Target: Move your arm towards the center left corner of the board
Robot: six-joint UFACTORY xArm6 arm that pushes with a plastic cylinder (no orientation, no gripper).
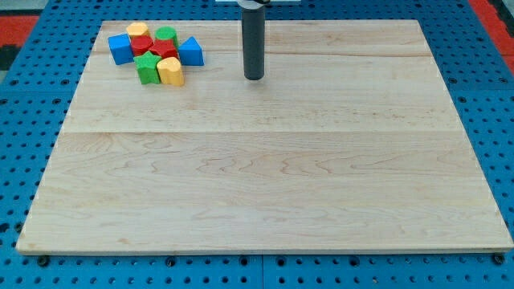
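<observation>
The board point(265, 160) is a pale wooden panel that fills most of the view, lying flat on a blue tabletop point(24, 120) dotted with holes. Its middle left edge, the spot the task names, sits at the view's left about halfway down, and the wood there is bare.

My tip point(254, 78) rests in the upper middle of the board, at the lower end of a straight dark grey rod that comes down from the view's top edge. It touches no block. There is no hand on this arm, only the rod, so nothing can be said about it being open or closed.

All the blocks are bunched together near the board's upper left corner, well to the view's left of my tip. At the left end of the bunch is a blue block point(120, 49), cube-like. Just above and to its right is a yellow block point(137, 30), with a red block point(142, 45) below it. A green block point(165, 34), rounded on top, sits at the upper right of the bunch. A second red block point(166, 51) lies in the middle. A blue triangular block point(191, 52) forms the right end, the nearest one to my tip. Along the lower side are a green block point(147, 70) and, touching it on its right, a yellow block with a rounded top point(170, 71).
</observation>
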